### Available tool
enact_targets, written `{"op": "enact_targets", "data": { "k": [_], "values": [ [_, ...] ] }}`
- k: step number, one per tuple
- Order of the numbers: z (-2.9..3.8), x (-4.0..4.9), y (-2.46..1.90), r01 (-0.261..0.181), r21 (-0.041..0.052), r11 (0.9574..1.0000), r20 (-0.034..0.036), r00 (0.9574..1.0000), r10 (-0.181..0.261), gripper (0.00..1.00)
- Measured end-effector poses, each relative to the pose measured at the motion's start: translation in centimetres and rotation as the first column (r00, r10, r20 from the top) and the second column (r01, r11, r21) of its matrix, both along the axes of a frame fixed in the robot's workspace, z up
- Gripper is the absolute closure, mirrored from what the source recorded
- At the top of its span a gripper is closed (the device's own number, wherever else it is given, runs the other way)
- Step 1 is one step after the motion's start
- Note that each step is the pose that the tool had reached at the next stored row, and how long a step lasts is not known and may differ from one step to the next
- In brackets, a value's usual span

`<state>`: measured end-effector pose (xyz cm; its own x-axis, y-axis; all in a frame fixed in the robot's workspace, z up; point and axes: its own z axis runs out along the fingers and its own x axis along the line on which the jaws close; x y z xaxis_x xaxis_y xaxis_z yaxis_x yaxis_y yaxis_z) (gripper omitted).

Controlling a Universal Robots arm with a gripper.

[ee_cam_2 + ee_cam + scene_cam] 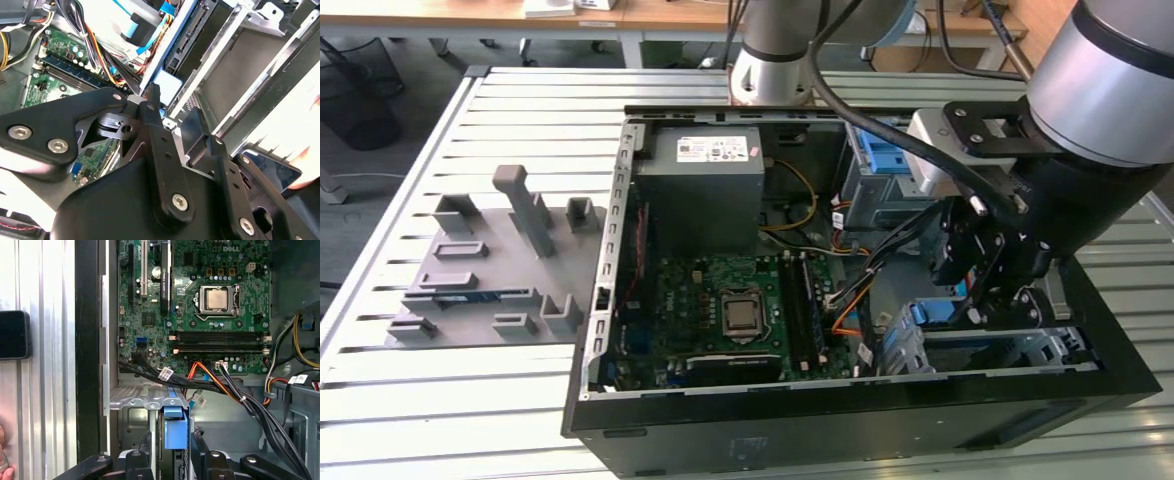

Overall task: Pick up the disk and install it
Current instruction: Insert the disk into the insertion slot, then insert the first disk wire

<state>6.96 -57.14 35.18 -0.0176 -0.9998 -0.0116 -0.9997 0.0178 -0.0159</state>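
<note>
Slatted metal table [520, 110] carries an open computer case [854, 420] and a grey fixture block [494, 270]

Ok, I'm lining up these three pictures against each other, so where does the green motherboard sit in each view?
Exterior view: the green motherboard lies flat inside the open black computer case, toward the exterior view's left.
Second wrist view: it lies beyond the bundle of coloured cables.
First wrist view: it lies beside the case's black wall, with cables crossing its edge.
Shared landmark: the long black memory slots on the board.
</note>
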Motion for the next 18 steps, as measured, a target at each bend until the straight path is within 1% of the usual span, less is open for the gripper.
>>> {"op": "enact_targets", "data": {
  "k": [3,4,5,6,7,8,11,13,14,18],
  "values": [
    [0.00,0.00,0.00,0.000,-0.0001,1.0000,0.0000,1.0000,0.000,0.56],
    [0.00,0.00,0.00,0.000,0.0000,1.0000,0.0000,1.0000,0.000,0.58],
    [0.00,0.00,0.00,0.000,-0.0001,1.0000,0.0000,1.0000,0.000,0.64],
    [0.00,0.00,0.00,0.001,-0.0001,1.0000,0.0000,1.0000,-0.001,0.64],
    [0.00,0.00,0.00,0.001,0.0000,1.0000,0.0000,1.0000,-0.001,0.69],
    [0.00,0.00,0.00,0.001,0.0000,1.0000,0.0000,1.0000,-0.001,0.69],
    [0.00,0.00,0.00,0.001,-0.0001,1.0000,0.0000,1.0000,-0.001,0.87],
    [0.00,0.00,0.00,0.001,-0.0001,1.0000,0.0000,1.0000,-0.001,0.87],
    [0.00,0.00,0.00,0.001,-0.0001,1.0000,0.0000,1.0000,-0.001,0.89],
    [0.00,0.00,0.00,0.003,0.0000,1.0000,0.0000,1.0000,-0.003,0.89]
  ]
}}
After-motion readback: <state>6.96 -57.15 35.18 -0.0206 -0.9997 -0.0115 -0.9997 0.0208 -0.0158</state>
